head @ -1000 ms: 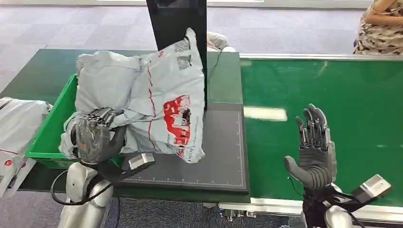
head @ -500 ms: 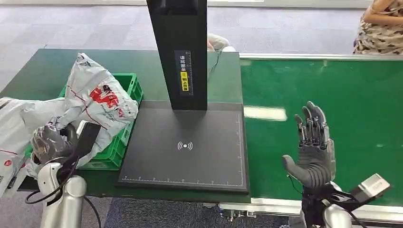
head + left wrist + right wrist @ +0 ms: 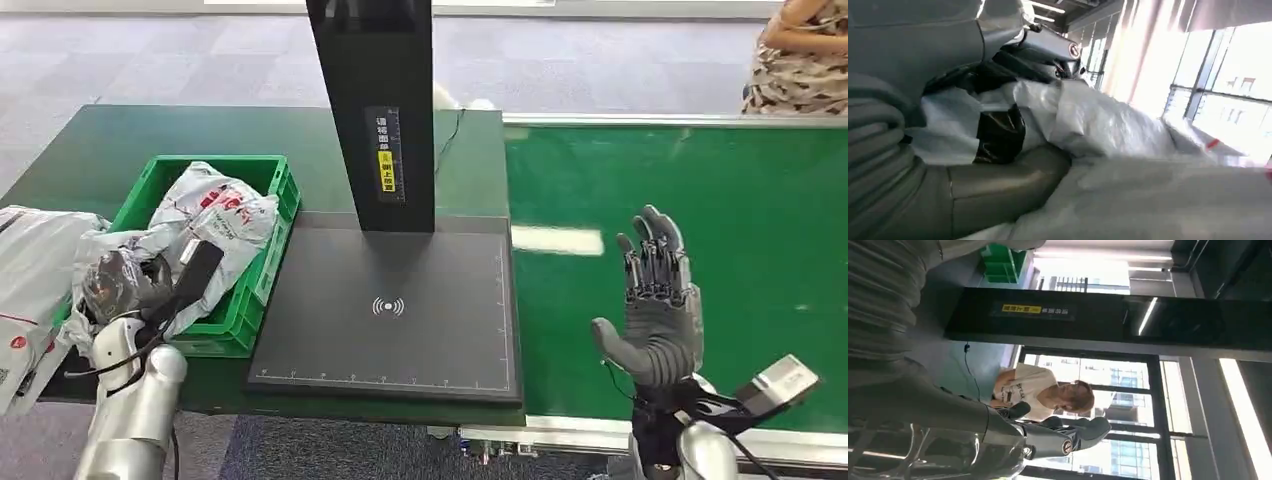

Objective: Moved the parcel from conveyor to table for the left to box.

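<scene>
The parcel (image 3: 215, 215), a crumpled grey plastic mailer with red print, lies in the green box (image 3: 268, 268) on the left side of the dark table. My left hand (image 3: 122, 283) sits at the box's near left corner and is letting go of the parcel (image 3: 1108, 125); its thumb (image 3: 998, 185) and dark fingers are still around the grey plastic in the left wrist view. Over the green conveyor (image 3: 700, 190), my right hand (image 3: 655, 300) is raised with fingers spread and holds nothing.
A black scanner post (image 3: 375, 110) stands on a dark pad (image 3: 390, 305) between box and conveyor. Another grey mailer (image 3: 30, 270) lies on the table, left of the box. A person (image 3: 800, 55) sits at the far right; another person (image 3: 1043, 390) appears behind the post in the right wrist view.
My left hand swung the parcel from over the scanner pad leftward and lowered it into the green box. The right hand has stayed raised over the conveyor.
</scene>
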You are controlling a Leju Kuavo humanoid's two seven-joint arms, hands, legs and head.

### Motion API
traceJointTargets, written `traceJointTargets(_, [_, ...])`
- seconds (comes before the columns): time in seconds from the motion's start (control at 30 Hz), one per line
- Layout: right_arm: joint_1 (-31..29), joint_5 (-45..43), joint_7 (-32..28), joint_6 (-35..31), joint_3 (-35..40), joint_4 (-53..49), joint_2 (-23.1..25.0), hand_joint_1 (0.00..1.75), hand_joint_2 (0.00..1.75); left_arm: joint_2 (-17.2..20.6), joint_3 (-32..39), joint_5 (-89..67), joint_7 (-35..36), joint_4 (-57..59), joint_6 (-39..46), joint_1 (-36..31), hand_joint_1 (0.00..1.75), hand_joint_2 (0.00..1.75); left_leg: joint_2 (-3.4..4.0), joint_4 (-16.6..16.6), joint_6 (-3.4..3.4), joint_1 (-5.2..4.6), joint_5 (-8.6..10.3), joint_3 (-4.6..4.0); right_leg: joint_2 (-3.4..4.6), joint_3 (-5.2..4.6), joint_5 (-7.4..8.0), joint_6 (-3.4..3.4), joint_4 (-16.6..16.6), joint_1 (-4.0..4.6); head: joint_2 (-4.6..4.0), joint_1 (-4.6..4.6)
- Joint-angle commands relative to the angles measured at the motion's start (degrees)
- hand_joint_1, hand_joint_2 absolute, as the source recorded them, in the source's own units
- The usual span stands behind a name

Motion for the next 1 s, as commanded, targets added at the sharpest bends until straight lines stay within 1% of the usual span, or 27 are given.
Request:
traceJointTargets(0.03, [-1.31, -1.1, 0.17, -1.29, 0.75, 2.84, -0.45, 0.0, 1.75, -3.36, 3.04, 6.53, -14.96, -6.0, 2.99, -0.6, 0.0, 1.75, -0.03, -0.08, 0.01, 0.04, 0.06, 0.02, -0.01, 0.06, 0.06, 0.03, -0.14, 0.04, 0.0, 0.0])
traceJointTargets(0.1, [-1.24, -1.42, 0.17, -1.61, 1.19, 2.9, -0.82, 0.0, 1.75, -7.22, 6.83, 11.1, -24.91, -11.81, 2.99, 0.38, 0.0, 1.75, -0.03, -0.06, 0.03, 0.05, 0.02, 0.01, -0.01, 0.08, 0.04, 0.05, -0.15, 0.06, 0.0, 0.0])
traceJointTargets(0.13, [-1.28, -1.49, 0.17, -1.73, 1.32, 3.01, -0.94, 0.0, 1.75, -8.07, 6.64, 13.45, -27.33, -12.45, 2.99, 0.79, 0.0, 0.0, -0.03, 0.0, 0.03, 0.05, 0.0, -0.04, -0.01, 0.04, 0.02, 0.05, -0.11, 0.08, 0.0, 0.02])
traceJointTargets(0.2, [-1.43, -1.84, 0.04, -1.87, 1.66, 3.38, -1.3, 0.0, 1.75, -9.65, 5.28, 19.69, -32.95, -15.06, 2.99, 2.2, 0.0, 0.0, -0.04, -0.08, 0.06, 0.01, 0.0, 0.04, -0.01, 0.15, 0.02, 0.08, -0.2, 0.05, 0.0, 0.02])
traceJointTargets(0.23, [-1.47, -1.88, 0.02, -1.88, 1.73, 3.45, -1.35, 0.0, 1.75, -9.89, 4.81, 20.84, -33.96, -15.48, 2.99, 2.53, 0.0, 0.0, 0.0, -0.05, 0.04, -0.01, -0.02, 0.04, 0.02, 0.13, 0.0, 0.07, -0.14, 0.02, 0.0, 0.02])
traceJointTargets(0.27, [-1.59, -2.0, 0.02, -1.97, 1.92, 3.68, -1.47, 0.0, 1.75, -10.4, 3.03, 24.87, -36.2, -16.93, 2.99, 3.69, 0.0, 0.0, 0.02, -0.04, 0.03, -0.03, -0.02, 0.01, 0.05, 0.1, 0.01, 0.05, -0.12, 0.01, 0.0, 0.02])
traceJointTargets(0.37, [-1.88, -1.47, -0.2, -2.91, 2.68, 4.39, -1.85, 0.0, 1.75, -11.46, -2.34, 34.24, -39.63, -23.56, 2.99, 8.17, 0.0, 0.0, 0.05, -0.13, 0.06, -0.04, -0.05, 0.13, 0.09, 0.21, 0.02, 0.07, -0.27, 0.01, 0.0, 0.02])
traceJointTargets(0.4, [-1.96, -1.11, -0.33, -3.25, 2.94, 4.57, -1.97, 0.0, 1.75, -11.86, -3.58, 36.32, -40.46, -25.46, 2.99, 9.38, 0.0, 0.0, 0.0, -0.05, 0.07, -0.05, -0.06, 0.03, 0.03, 0.12, -0.01, 0.07, -0.19, 0.0, 0.0, 0.02])
traceJointTargets(0.43, [-2.07, -0.67, -0.43, -3.62, 3.18, 4.77, -2.09, 0.0, 1.75, -11.71, -6.16, 40.99, -41.08, -27.64, 2.99, 10.82, 0.0, 0.0, 0.02, -0.16, 0.09, -0.04, -0.07, 0.16, 0.06, 0.26, 0.01, 0.09, -0.34, 0.01, 0.0, 0.02])
traceJointTargets(0.53, [-2.1, 0.29, -0.77, -4.57, 4.1, 5.41, -2.7, 0.0, 1.75, -9.26, -14.01, 52.34, -41.24, -32.94, 2.48, 14.24, 0.0, 0.0, 0.04, -0.03, 0.1, -0.03, -0.13, 0.0, 0.07, 0.07, -0.02, 0.07, -0.2, 0.02, 0.0, 0.02])
traceJointTargets(0.6, [-1.9, 1.89, -0.7, -5.51, 4.82, 5.78, -3.37, 0.0, 1.75, -7.96, -18.46, 56.04, -41.24, -35.46, -0.98, 15.56, 0.0, 0.0, 0.04, -0.04, 0.08, 0.0, -0.17, 0.02, 0.08, 0.08, -0.02, 0.07, -0.22, 0.04, 0.0, 0.0])
traceJointTargets(0.67, [-1.48, 3.3, -0.29, -5.79, 5.61, 6.42, -4.08, 0.0, 1.75, -7.44, -21.51, 59.08, -40.99, -36.39, -5.8, 16.47, 0.0, 0.0, -0.06, -0.06, 0.06, 0.01, -0.16, 0.03, -0.01, 0.11, -0.03, 0.07, -0.25, 0.04, 0.0, 0.0])
traceJointTargets(0.7, [-1.29, 4.74, 0.72, -6.14, 6.24, 7.31, -4.55, 0.0, 1.75, -7.53, -23.06, 61.77, -40.62, -36.9, -9.71, 16.99, 0.0, 1.75, -0.05, -0.02, 0.06, 0.01, -0.16, -0.03, -0.02, 0.05, -0.04, 0.07, -0.2, 0.04, 0.0, 0.02])
traceJointTargets(0.77, [-1.1, 6.51, 3.42, -6.9, 7.04, 8.83, -4.76, 0.0, 1.75, -7.77, -24.57, 62.6, -40.68, -37.3, -12.43, 17.72, 0.0, 1.75, -0.06, -0.06, 0.07, -0.01, -0.15, 0.0, -0.04, 0.1, -0.05, 0.07, -0.24, 0.03, 0.0, 0.02])
traceJointTargets(0.8, [-1.16, 6.56, 5.22, -6.22, 7.8, 10.27, -5.08, 0.0, 1.75, -7.82, -25.79, 66.33, -39.56, -37.43, -17.41, 18.09, 0.0, 1.75, 0.01, -0.14, 0.09, -0.02, -0.15, 0.1, 0.03, 0.18, -0.03, 0.07, -0.32, 0.02, 0.0, 0.0])
traceJointTargets(0.83, [-1.28, 7.18, 6.31, -6.15, 8.46, 12.02, -5.2, 0.0, 1.75, -7.59, -26.7, 67.34, -38.15, -36.91, -22.32, 18.37, 0.0, 1.75, 0.01, -0.07, 0.07, 0.0, -0.17, 0.02, 0.03, 0.11, -0.05, 0.05, -0.24, 0.04, 0.0, 0.02])
traceJointTargets(0.87, [-1.3, 7.39, 6.71, -6.08, 8.75, 12.77, -5.24, 0.0, 1.75, -7.55, -27.22, 67.36, -37.82, -36.5, -23.65, 18.41, 0.0, 1.75, 0.03, -0.04, 0.06, -0.01, -0.17, 0.0, 0.05, 0.07, -0.06, 0.04, -0.19, 0.03, 0.0, 0.02])
traceJointTargets(0.9, [-1.5, 8.24, 8.26, -5.5, 9.93, 14.8, -5.72, 0.0, 1.75, -7.21, -28.45, 71.28, -35.7, -34.9, -32.31, 18.28, 0.0, 1.75, 0.02, -0.14, 0.08, -0.01, -0.16, 0.1, 0.05, 0.19, -0.04, 0.06, -0.31, 0.03, 0.0, 0.02])
traceJointTargets(0.93, [-1.57, 8.51, 8.6, -5.14, 10.52, 15.98, -5.85, 0.0, 1.75, -7.29, -28.8, 72.29, -34.57, -33.37, -35.19, 18.1, 0.0, 1.75, 0.03, -0.26, 0.09, -0.02, -0.13, 0.22, 0.06, 0.3, -0.01, 0.07, -0.44, 0.02, 0.0, 0.02])
traceJointTargets(0.97, [-1.6, 8.98, 8.91, -4.82, 11.1, 16.82, -6.01, 0.0, 1.75, -7.22, -29.38, 71.75, -34.03, -31.85, -36.75, 17.88, 0.0, 1.75, 0.02, -0.17, 0.06, -0.03, -0.15, 0.13, 0.04, 0.2, -0.04, 0.03, -0.31, 0.02, 0.0, 0.02])
traceJointTargets(1.0, [-1.65, 9.38, 9.3, -4.05, 11.98, 17.75, -6.04, 0.0, 1.75, -7.32, -29.98, 67.85, -33.49, -29.65, -36.12, 17.6, 0.0, 1.75, 0.0, -0.27, 0.08, -0.02, -0.12, 0.24, 0.03, 0.32, -0.02, 0.04, -0.44, 0.02, 0.0, 0.02])
